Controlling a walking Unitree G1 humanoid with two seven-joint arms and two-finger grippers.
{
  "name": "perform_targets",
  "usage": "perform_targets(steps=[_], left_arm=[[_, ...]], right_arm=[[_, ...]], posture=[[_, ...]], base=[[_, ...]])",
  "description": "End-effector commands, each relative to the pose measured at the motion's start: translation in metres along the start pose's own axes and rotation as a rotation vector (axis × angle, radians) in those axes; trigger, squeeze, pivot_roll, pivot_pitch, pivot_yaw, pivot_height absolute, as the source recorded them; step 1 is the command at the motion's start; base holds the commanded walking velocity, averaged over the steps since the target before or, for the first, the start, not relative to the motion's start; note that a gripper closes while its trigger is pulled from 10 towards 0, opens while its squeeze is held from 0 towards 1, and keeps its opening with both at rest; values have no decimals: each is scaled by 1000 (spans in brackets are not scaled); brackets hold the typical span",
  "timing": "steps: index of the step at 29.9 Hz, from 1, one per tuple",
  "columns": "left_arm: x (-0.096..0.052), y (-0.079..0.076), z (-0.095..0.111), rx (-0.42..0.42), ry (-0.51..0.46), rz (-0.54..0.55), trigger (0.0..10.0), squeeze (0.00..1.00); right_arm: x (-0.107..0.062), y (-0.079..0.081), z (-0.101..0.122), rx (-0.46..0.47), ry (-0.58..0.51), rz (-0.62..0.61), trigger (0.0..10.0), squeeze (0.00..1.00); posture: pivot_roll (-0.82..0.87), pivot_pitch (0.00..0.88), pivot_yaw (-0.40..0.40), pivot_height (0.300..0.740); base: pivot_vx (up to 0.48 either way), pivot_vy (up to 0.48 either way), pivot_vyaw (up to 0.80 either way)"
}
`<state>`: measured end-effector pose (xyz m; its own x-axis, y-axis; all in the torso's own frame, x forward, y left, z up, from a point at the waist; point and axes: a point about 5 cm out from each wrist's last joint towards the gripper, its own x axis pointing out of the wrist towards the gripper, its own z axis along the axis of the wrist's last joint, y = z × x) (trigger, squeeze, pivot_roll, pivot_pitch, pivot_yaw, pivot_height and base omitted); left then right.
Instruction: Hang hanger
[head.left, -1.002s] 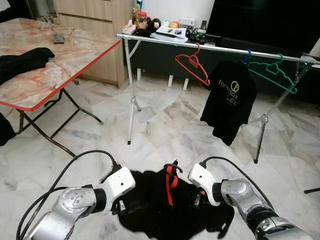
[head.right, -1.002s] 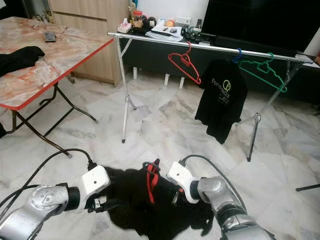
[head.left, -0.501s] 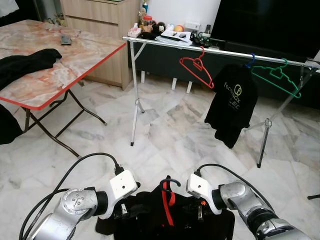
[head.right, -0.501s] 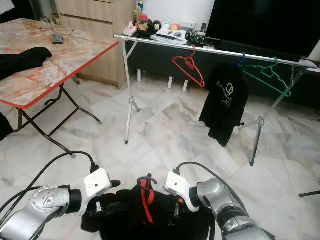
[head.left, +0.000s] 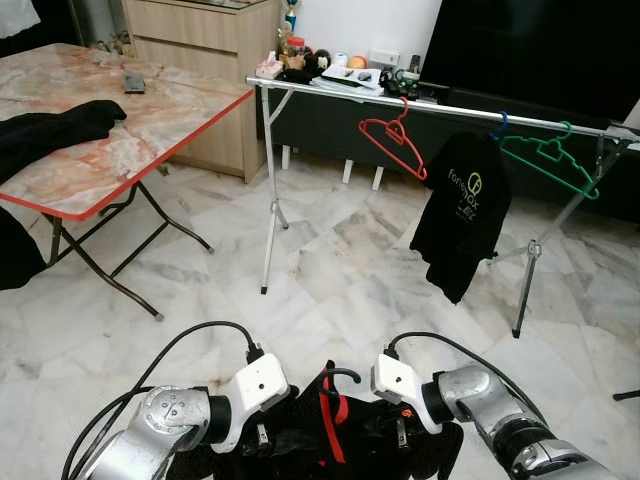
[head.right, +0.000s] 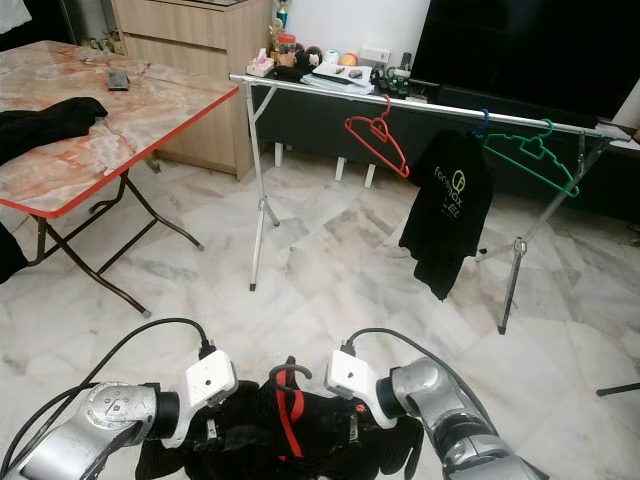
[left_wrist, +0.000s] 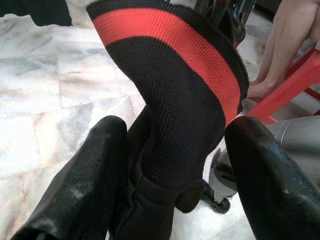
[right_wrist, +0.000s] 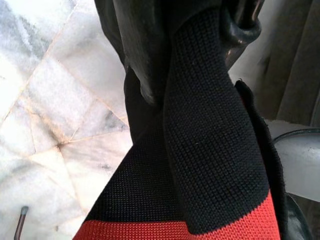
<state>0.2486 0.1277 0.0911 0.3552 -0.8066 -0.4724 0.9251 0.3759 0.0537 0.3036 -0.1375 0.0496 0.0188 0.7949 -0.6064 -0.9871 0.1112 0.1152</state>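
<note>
Far left we've got the marble-top folding table (head.left: 150, 110), then the clothes rail (head.left: 330, 92) with a red hanger (head.left: 395, 143), a black tee (head.left: 462, 215) printed with something like "fonemax" (we can't read it cleanly) and a green hanger (head.left: 552, 160). Since half a second ago our arms have pulled in closer together. Down low, the left gripper (head.left: 262, 440) has its fingers (left_wrist: 80, 195) spread around the black-and-red garment (left_wrist: 175, 100) on its hanger (head.left: 338, 378); the right gripper (head.left: 398, 432) touches the same cloth, grip unclear.
</note>
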Motion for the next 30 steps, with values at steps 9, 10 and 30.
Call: perform_targets(steps=[9,10,30], left_arm=[[8,4,4,-11,-44,-18,10000,0],[9,4,5,-18,-51,-16,7961,0],[12,5,4,-47,-70,-43,0,0]], right_arm=[[0,-1,11,-6,-106,19,0,0],[0,-1,12,-4,-114,21,0,0],[-1,-5,20,-2,-148,8,0,0]], posture=[[164,34,-98,740],[163,40,-97,740],[162,48,-96,740]], base=[[0,0,0],[0,0,0],[0,0,0]])
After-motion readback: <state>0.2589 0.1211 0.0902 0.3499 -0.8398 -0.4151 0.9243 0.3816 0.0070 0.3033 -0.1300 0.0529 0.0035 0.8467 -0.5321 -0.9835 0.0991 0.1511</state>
